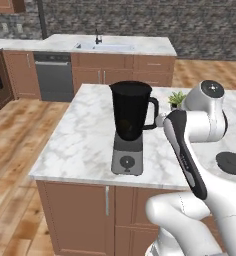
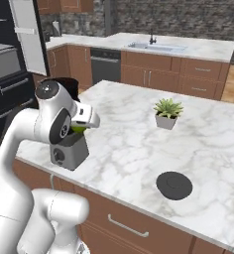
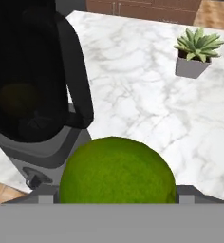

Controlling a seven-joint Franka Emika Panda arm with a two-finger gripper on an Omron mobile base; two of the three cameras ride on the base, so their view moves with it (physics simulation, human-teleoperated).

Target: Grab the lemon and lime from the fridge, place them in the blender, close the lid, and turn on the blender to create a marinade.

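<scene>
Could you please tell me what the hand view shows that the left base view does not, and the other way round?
Hand view alone: the lime up close at its bottom edge, between the fingers, and a dim yellowish shape, probably the lemon, inside the blender jar.
Left base view alone: the sink, the dishwasher and the lid lying on the counter.
Both: the blender with no lid on, the small potted plant and the marble counter.

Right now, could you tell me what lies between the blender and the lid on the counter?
Bare marble counter between blender and lid, in the right base view.
</scene>
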